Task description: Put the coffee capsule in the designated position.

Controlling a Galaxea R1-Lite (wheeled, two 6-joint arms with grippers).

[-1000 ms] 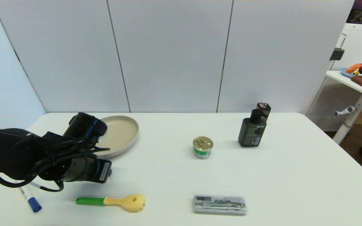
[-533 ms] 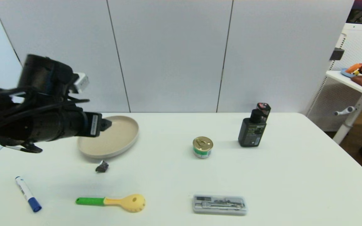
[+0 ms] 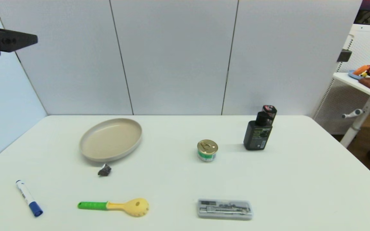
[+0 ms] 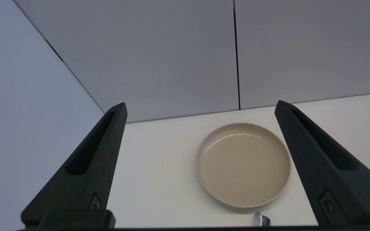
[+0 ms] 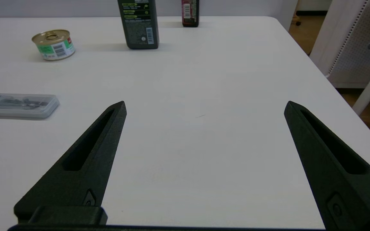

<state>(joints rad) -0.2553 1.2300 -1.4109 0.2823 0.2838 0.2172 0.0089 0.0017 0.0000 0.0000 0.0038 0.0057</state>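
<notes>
Capsule (image 3: 104, 170) tabled; left end effector (image 4: 201, 109) raised, spread.

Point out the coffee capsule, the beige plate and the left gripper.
coffee capsule (image 3: 104, 170), head view, middle of its dark body, on the table beside the plate.
beige plate (image 3: 88, 154), head view, near rim.
left gripper (image 4: 201, 107), left wrist view, midway between its open fingertips, raised above the table.

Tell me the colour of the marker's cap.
Blue: the marker has a white barrel and a blue cap at its near end. It shows only in the head view.
</notes>
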